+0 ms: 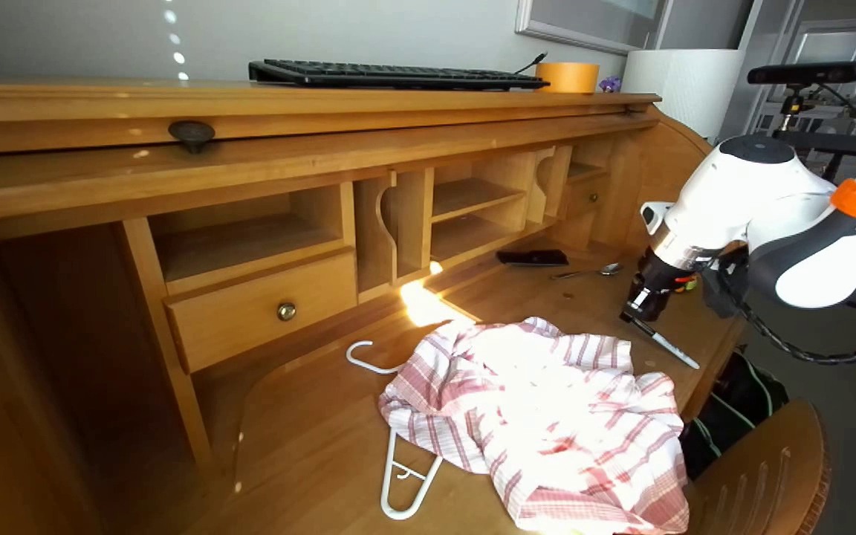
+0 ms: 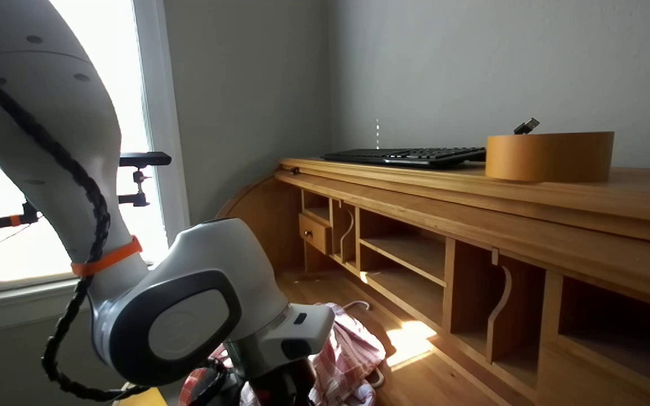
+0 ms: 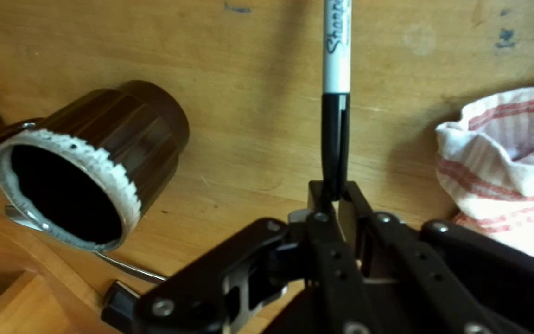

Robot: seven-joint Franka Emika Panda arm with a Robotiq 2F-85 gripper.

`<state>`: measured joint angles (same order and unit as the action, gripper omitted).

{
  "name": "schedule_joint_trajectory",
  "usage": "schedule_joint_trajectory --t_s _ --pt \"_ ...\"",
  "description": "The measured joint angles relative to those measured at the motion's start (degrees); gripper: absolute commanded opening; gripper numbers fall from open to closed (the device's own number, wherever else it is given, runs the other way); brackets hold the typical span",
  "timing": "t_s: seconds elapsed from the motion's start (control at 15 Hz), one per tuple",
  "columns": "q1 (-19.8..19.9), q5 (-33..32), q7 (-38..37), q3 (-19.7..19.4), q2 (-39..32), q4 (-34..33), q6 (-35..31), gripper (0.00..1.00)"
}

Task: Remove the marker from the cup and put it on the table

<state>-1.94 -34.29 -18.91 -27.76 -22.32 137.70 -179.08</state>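
Jutting from the gripper (image 3: pixel 335 194), marker (image 3: pixel 336 95), held by its capped end

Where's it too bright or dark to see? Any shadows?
In an exterior view, glare whitens part of the striped cloth; in an exterior view, the window is mostly white; in the wrist view, the cup looks black inside, and a fuzzy shadow lies beside the marker.

One marker (image 3: pixel 336 69), one cup (image 3: pixel 130 125), one spoon (image 1: pixel 606 270), one keyboard (image 1: pixel 398 75)

Arm (image 1: pixel 777 204) bent, tool (image 3: pixel 334 192) pointing down, clamped
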Motion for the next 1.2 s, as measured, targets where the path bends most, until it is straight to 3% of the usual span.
schedule_joint_trajectory --t_s 0.07,0.2,0.53,0.67,0.73,0.93,1.13,1.2 --pt "-1.2 0.0 -1.3 -1.2 -0.5 -0.1 -0.1 0.36" --pt "-3.3 0.0 -3.4 -3.2 -1.6 -0.1 -0.2 0.43" --pt "-5.8 0.3 -6.9 -5.9 -0.7 -0.7 -1.9 0.79" --pt "-7.6 -0.7 -6.4 -9.1 2.0 -0.8 2.0 0.95" --pt "-9.1 -1.3 -5.4 -11.4 3.9 -0.8 6.3 0.99" --pt "-11.3 -1.3 4.2 -15.9 11.2 -0.2 19.6 1.0" --pt "-11.4 0.2 16.2 -15.8 20.9 -0.9 32.3 1.0" --pt "-9.7 1.8 20.0 -13.7 24.4 -1.5 36.9 1.0"
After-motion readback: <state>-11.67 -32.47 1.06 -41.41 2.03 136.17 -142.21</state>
